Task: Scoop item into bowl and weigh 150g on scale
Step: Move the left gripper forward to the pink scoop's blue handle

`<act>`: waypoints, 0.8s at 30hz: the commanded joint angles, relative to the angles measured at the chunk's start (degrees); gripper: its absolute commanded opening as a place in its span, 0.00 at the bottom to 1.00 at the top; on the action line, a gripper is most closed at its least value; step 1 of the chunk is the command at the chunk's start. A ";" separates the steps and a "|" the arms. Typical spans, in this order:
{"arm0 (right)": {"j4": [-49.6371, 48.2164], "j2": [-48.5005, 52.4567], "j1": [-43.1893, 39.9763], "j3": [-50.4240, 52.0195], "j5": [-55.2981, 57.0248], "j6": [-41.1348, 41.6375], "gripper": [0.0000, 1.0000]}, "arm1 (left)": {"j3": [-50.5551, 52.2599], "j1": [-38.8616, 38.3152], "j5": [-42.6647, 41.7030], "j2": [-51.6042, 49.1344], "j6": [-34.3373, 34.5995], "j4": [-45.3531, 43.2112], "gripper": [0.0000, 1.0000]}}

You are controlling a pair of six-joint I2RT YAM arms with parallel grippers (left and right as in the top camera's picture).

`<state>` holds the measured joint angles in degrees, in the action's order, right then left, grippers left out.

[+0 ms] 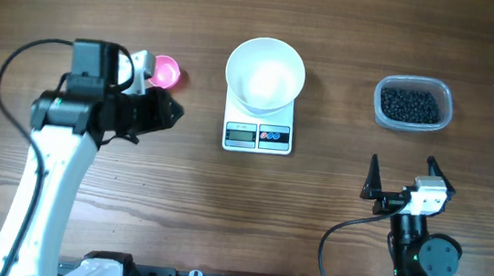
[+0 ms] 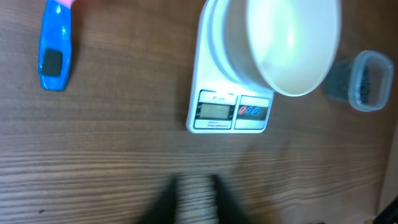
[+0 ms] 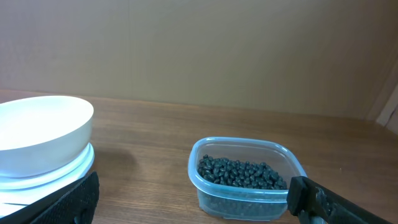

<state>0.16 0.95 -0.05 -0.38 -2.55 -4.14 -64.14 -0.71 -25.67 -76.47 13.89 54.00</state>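
**Left Gripper Nearly Closed on Nothing While the Scoop Lay Free**

The left gripper (image 1: 169, 111) sat at centre left of the overhead frame with its fingers nearly together. In the left wrist view they showed as a dark blur at the bottom edge with nothing between them. The scoop (image 1: 165, 72), pink-cupped and blue-handled, lay on the table (image 1: 221, 209) just above that gripper and apart from its fingertips. The right gripper (image 1: 402, 168) rested at lower right with its jaws spread wide and held nothing.

The beads (image 1: 409, 104) were all in the clear tub (image 1: 447, 97) at upper right. The white bowl (image 1: 265, 71) stood empty on the scale (image 1: 258, 136) at upper centre, and the display was too small to read.

The step in hand looked like picking up the scoop, and nearly closed fingers could not do that. The left gripper would probably need to reopen, line up across the blue handle rather than the cup, and descend until the handle sat between its pads before closing. A grip towards the handle's far end would likely keep the cup level for carrying beads. The tub stood on the far side of the scale, so the reach should pass clear of the bowl.
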 commanded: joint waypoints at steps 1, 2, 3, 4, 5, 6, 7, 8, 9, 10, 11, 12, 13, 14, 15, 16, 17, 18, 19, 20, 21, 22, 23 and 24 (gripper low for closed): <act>-0.17 -0.31 0.20 0.07 -0.48 -0.24 1.00 | -0.74 -0.15 -1.18 -3.13 0.09 0.00 0.04; -0.15 -0.31 0.20 0.07 -0.48 -0.26 1.00 | -0.74 -0.15 -0.04 -3.19 0.09 -0.22 0.04; -0.17 -0.31 0.20 0.07 -0.48 -0.24 1.00 | -0.74 -0.15 1.99 -3.19 0.11 -0.57 0.05; -0.17 -0.31 0.20 0.07 -0.48 -0.26 1.00 | -0.74 -0.15 3.50 -3.13 0.11 -0.70 0.12; -0.17 -0.31 0.20 0.07 -0.48 -0.26 1.00 | -0.74 -0.15 3.65 -3.15 0.15 -0.74 0.27; -0.17 -0.31 0.20 0.09 -0.50 -0.24 1.00 | -0.74 -0.15 3.65 -3.15 0.44 -0.74 0.49; -0.24 -0.31 0.20 0.07 -0.55 -0.17 1.00 | -0.74 -0.15 3.63 -3.15 0.55 -0.76 0.68; -0.24 -0.31 0.20 0.07 -0.61 -0.15 1.00 | -0.74 -0.15 3.65 -3.15 0.52 -0.76 0.92; -0.26 -0.31 0.20 0.07 -1.18 -0.17 1.00 | -0.74 -0.15 3.65 -3.15 0.52 -0.83 1.00; -0.57 -0.31 0.20 0.07 -1.70 0.28 1.00 | -0.74 -0.20 3.63 -3.15 0.52 -0.92 1.00; -1.03 -0.31 0.20 0.07 -3.06 1.73 1.00 | -0.74 -0.20 3.34 -3.15 0.52 -1.33 1.00; -1.70 -0.31 0.20 0.07 -5.20 3.13 1.00 | -0.74 -0.20 3.06 -3.15 0.55 -1.70 1.00; -1.90 -0.31 0.20 0.07 -8.11 2.56 1.00 | -0.74 -0.20 2.43 -3.15 0.61 -1.73 1.00; -1.62 -0.31 0.20 0.07 -9.09 1.62 1.00 | -0.74 -0.20 2.03 -3.15 0.79 -1.73 1.00; -1.33 -0.31 0.20 0.07 -9.88 1.03 1.00 | -0.74 -0.20 1.38 -3.15 0.81 -1.73 1.00; -1.36 -0.31 0.20 -0.09 -10.93 1.18 1.00 | -0.74 -0.20 1.03 -3.15 0.79 -1.84 1.00; -1.31 -0.28 0.20 -0.72 -12.85 1.53 1.00 | -0.74 -0.20 1.05 -3.15 0.76 -2.12 1.00; -1.31 -0.15 0.20 -1.60 -14.51 2.78 1.00 | -0.74 -0.20 1.07 -3.15 0.76 -2.43 1.00; -1.31 0.28 0.20 -3.58 -15.39 6.60 1.00 | -0.74 -0.20 1.05 -3.15 0.83 -2.97 1.00; -1.31 0.61 0.20 -4.83 -15.37 8.87 1.00 | -0.76 -0.20 1.07 -2.99 1.62 -2.97 1.00; -1.16 1.49 0.20 -7.23 -15.37 12.09 1.00 | -0.76 -0.15 1.05 -2.73 2.23 -2.95 1.00; -0.61 2.73 0.20 -9.97 -15.39 13.94 1.00 | -0.76 -0.15 1.07 -2.34 2.23 -2.93 1.00; 0.26 4.13 0.20 -12.57 -15.39 14.88 1.00 | -0.76 -0.15 1.07 -1.68 2.25 -2.91 1.00; 1.53 5.88 0.20 -15.32 -15.65 14.86 1.00 | -0.76 -0.15 1.09 -0.79 2.23 -2.95 1.00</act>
<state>0.47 3.29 -0.05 -7.20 -15.64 4.75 -64.14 -0.71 -23.70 -79.59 15.22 51.20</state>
